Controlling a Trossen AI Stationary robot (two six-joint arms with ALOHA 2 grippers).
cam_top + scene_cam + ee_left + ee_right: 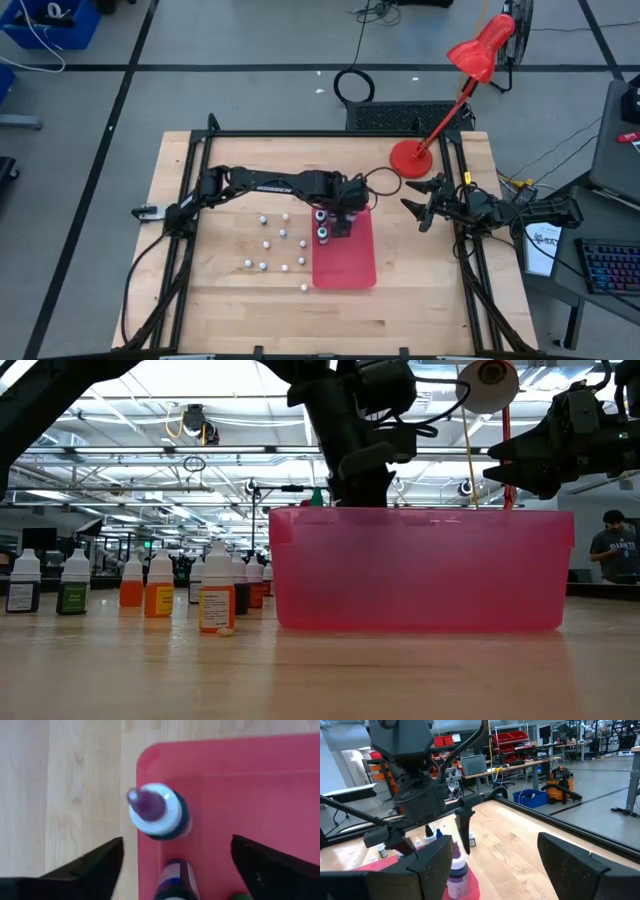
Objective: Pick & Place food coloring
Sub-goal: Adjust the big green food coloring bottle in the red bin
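A red tray (352, 268) lies mid-table. At least three food coloring bottles (322, 225) stand toward its far left corner. One has a white shoulder and a purple tip (156, 811). Another, with a dark label (175, 880), is partly cut off by the picture's edge. My left gripper (176, 852) hangs open over the tray, pointing steeply down. Its fingers stand wide on either side of the dark-labelled bottle without touching it. My right gripper (424, 206) waits open and level off the tray's far right corner, with nothing between its fingers (570, 865).
Several more small bottles (272, 240) stand scattered on the wood left of the tray; the low view shows them as a row (150, 590). A red desk lamp (440, 120) stands at the far right. A person (612, 550) is in the room behind.
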